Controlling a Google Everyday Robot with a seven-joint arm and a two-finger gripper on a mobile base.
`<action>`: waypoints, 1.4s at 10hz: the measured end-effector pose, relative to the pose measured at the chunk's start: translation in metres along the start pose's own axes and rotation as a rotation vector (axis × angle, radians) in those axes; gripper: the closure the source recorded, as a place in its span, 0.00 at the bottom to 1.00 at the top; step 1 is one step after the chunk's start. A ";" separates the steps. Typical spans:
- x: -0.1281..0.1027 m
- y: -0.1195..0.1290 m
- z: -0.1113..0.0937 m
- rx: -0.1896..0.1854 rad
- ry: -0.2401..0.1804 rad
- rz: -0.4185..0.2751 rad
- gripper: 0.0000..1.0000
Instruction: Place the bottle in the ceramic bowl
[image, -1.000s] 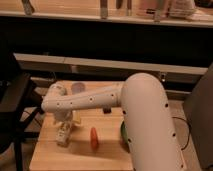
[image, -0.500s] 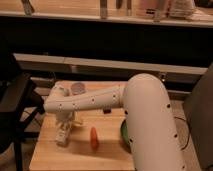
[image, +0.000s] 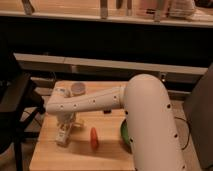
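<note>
You are looking down at a pale wooden table (image: 52, 159). The white arm (image: 100, 102) is reaching across it from the right, and its thick elbow is filling the lower right of the view. The gripper (image: 68, 124) is hanging at the arm's left end, pointing down over the left part of the table. Its fingers are standing spread apart, released and clamping nothing.

The bottle (image: 62, 136) is sitting on the table directly below the gripper, pale against the wood and near the table's left edge. You cannot tell whether the fingertips are touching it, or whether it is upright or on its side.

The ceramic bowl (image: 123, 134) is resting on the table well to the right of the bottle. You are seeing only a dark green sliver of its left rim, because the arm is covering the rest. The bottle is sitting outside the bowl.

An orange stick (image: 94, 139) is lying between the bottle and the bowl, apart from both, with its length running roughly toward you. A white paper cup (image: 77, 89) is standing at the back of the table, just behind the arm. A dark chair (image: 17, 100) is sitting beside the table's left side.
</note>
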 end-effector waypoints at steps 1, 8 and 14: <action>-0.001 0.000 0.000 -0.001 0.000 0.001 0.20; -0.004 0.003 0.003 -0.006 0.001 0.007 0.40; -0.005 0.007 -0.002 -0.013 0.008 0.024 0.92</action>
